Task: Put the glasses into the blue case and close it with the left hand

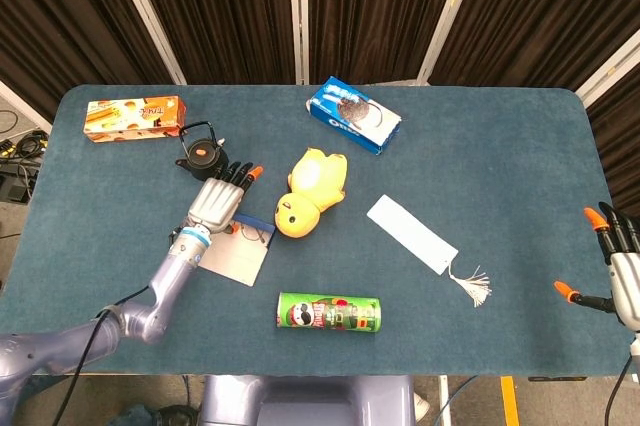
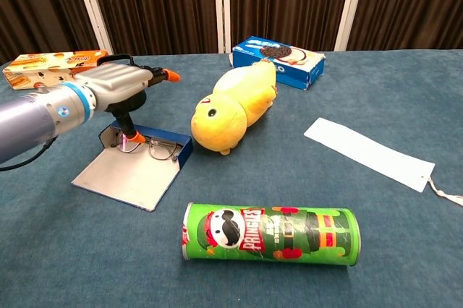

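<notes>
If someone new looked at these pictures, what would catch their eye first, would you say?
Probably the yellow duck plush mid-table, and the green Pringles can lying on its side at the near edge. Next, the left robot hand over the open blue case, where the glasses lie.

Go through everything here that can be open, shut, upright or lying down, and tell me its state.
Case: open, lid flat on the table.
Glasses: lying in the case's blue tray.
Left hand: over the case, a fingertip down by the glasses.
Right hand: open, holding nothing.
Pringles can: on its side, capped.
Oreo box: lying flat.
Duck: lying down.
</notes>
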